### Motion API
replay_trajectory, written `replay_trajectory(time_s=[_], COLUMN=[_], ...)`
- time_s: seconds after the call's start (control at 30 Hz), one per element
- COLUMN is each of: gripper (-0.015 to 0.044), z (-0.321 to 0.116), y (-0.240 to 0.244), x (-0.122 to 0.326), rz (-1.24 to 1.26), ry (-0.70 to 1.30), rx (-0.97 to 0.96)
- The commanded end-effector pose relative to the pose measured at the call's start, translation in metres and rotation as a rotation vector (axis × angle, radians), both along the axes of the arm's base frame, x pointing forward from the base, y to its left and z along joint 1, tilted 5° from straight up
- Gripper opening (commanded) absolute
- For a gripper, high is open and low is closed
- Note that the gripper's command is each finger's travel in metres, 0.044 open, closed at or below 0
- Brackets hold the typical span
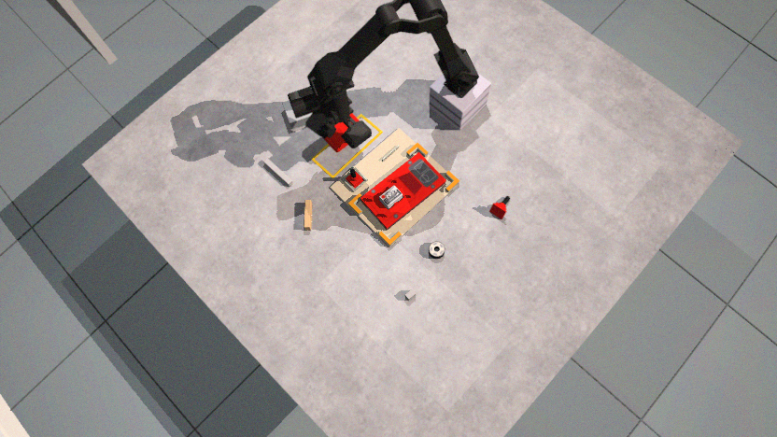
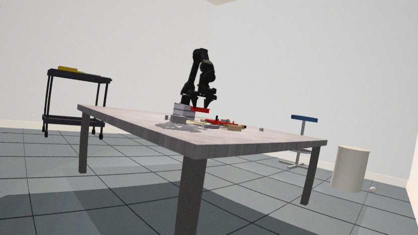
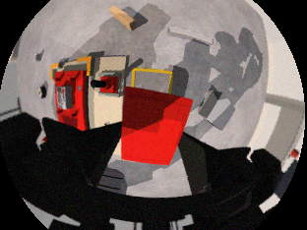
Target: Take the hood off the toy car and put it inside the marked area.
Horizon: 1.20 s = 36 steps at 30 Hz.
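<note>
Readable text, all views: none
Beige board (image 1: 401,139) (image 3: 109,108), top view: thin row of dark marks (image 1: 389,154), too small to read; cannot tell if lettering
Silver block (image 1: 390,196) (image 3: 64,97) on red car body (image 1: 377,212) (image 3: 77,110): patterned face, no characters made out
Dark panel (image 1: 424,172) on red car body, top view: faint lines, cannot tell if a sign or figure
Numbers, brands: 0 legible
</note>
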<state>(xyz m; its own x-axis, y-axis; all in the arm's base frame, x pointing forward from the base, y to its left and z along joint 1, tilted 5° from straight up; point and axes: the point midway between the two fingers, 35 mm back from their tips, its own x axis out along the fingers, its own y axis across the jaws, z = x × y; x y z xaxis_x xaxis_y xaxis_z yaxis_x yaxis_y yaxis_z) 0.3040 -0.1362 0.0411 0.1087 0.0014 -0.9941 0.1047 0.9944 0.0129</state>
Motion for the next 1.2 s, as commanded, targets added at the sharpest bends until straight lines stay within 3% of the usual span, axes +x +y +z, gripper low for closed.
replay_trajectory(time_s=[0.0,1.17], gripper=[0.0000,0.0000], z=[-0.006,-0.030], y=[0.001,0.001], x=[0.001,0.002], rz=[0.001,0.001], ry=[0.003,0.003], rx=[0.006,0.006])
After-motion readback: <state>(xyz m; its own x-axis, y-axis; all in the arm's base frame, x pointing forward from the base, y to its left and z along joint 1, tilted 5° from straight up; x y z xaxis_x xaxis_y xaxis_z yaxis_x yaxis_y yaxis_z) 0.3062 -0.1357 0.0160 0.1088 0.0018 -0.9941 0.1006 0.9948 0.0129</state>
